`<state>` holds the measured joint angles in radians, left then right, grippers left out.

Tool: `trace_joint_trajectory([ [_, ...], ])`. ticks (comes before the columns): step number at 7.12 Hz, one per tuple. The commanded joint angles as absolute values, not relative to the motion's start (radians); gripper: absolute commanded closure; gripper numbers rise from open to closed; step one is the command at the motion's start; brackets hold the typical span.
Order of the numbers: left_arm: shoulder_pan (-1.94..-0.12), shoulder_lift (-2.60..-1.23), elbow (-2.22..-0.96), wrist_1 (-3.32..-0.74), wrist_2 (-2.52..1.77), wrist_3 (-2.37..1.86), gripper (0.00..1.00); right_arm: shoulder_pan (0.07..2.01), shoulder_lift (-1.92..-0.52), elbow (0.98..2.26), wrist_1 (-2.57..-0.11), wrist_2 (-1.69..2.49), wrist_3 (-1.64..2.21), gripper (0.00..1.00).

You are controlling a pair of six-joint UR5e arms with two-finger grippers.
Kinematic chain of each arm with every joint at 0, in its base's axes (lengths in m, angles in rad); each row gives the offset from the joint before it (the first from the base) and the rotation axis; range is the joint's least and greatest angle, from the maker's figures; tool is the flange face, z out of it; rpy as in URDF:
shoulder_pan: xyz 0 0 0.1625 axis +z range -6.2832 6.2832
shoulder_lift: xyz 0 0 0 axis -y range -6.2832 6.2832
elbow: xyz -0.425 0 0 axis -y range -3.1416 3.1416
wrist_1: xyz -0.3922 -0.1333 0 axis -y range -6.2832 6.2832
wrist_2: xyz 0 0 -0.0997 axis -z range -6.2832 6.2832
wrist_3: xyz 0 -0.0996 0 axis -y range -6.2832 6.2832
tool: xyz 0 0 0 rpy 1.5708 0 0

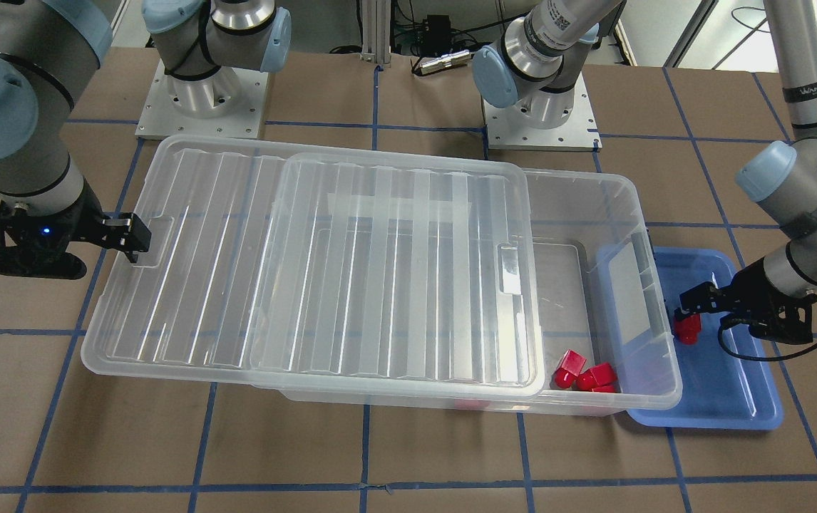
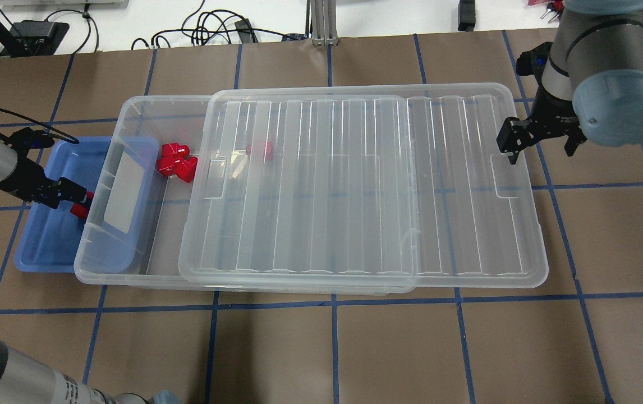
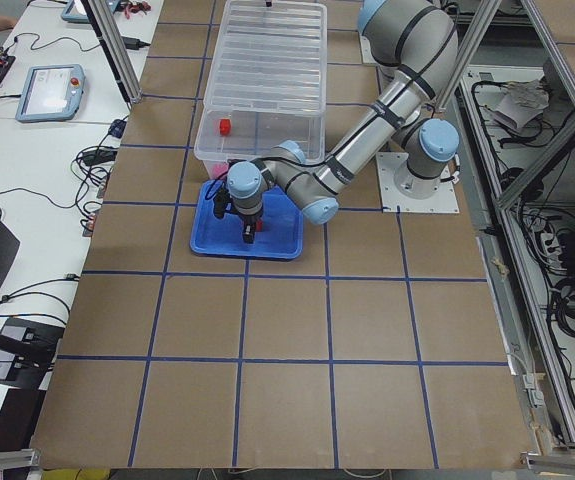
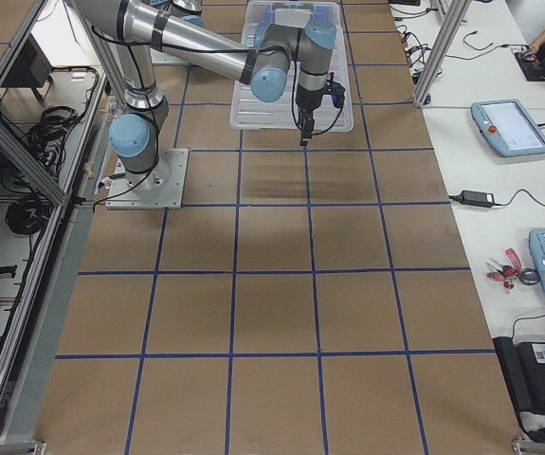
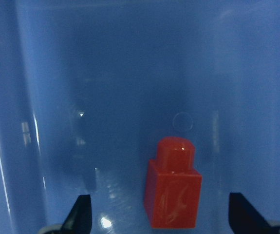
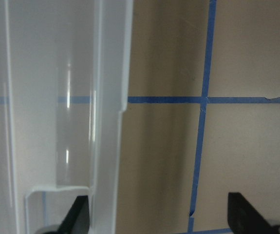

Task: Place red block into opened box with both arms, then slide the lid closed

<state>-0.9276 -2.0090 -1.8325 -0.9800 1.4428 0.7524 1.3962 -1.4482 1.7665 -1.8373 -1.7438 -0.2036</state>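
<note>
Block point(image 5: 173, 197), red: we log it low in the left wrist frame, on blue tray point(image 5: 105, 73), between left gripper's point(image 5: 161, 218) spread fingers, neither touching. Beyond: box point(image 2: 97, 264), more red blocks point(image 2: 175, 163) at its uncovered end; lid point(image 2: 355, 185) overhanging rightward. Right gripper point(image 2: 509, 148), fingers apart, straddles the lid's end edge.

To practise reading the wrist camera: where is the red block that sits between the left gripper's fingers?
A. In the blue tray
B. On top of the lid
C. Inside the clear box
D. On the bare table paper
A: in the left wrist view the red block lies on the floor of the blue tray, between the open fingers of the left gripper, touching neither.
</note>
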Motion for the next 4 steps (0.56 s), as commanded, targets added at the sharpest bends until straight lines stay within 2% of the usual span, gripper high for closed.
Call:
trace_joint_trajectory([
  [1,-0.928,-2.023,-1.833,-0.971,1.462,0.746,0.42,1.350,-1.456,1.767,-1.825,-1.744,-0.261,0.00],
  [2,-0.930,-2.025,-1.833,-0.969,1.471,0.701,0.77,1.351,-1.456,1.767,-1.825,-1.741,-0.259,0.00],
  [3,-0.931,-2.023,-1.832,-0.969,1.470,0.698,0.95,1.354,-1.457,1.764,-1.827,-1.741,-0.256,0.00],
  [4,-0.931,-2.013,-1.825,-0.971,1.471,0.698,1.00,1.353,-1.459,1.760,-1.827,-1.735,-0.255,0.00],
])
